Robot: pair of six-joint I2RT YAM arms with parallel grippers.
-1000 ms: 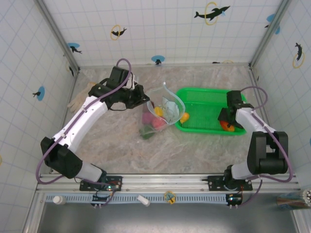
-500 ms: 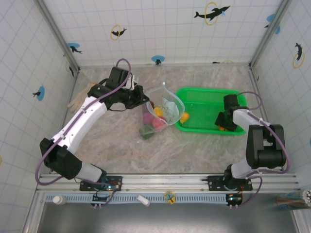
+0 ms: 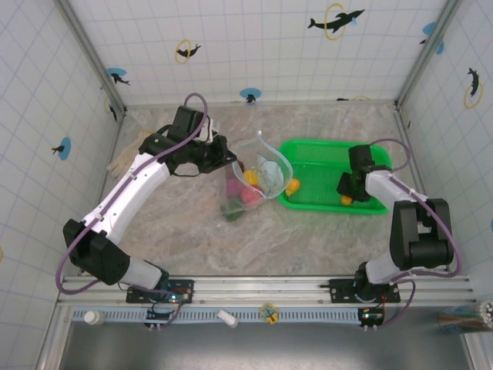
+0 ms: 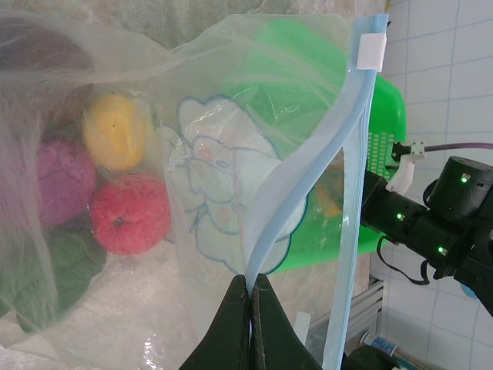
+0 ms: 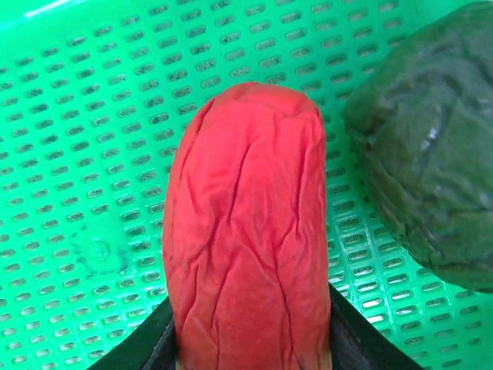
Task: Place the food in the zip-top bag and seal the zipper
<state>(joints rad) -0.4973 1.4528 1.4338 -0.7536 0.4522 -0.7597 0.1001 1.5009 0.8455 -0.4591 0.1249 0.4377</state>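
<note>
The clear, floppy bag sits mid-desk, just beside the green basket, its film printed with a cartoon outline. Its pale-blue zipper gapes open. A yellow piece and a purple piece lie inside among others. The left tool is pressed together, pinching the zipper. Over the basket, the right tool pinches a wrinkled red piece beside a dark green piece
</note>
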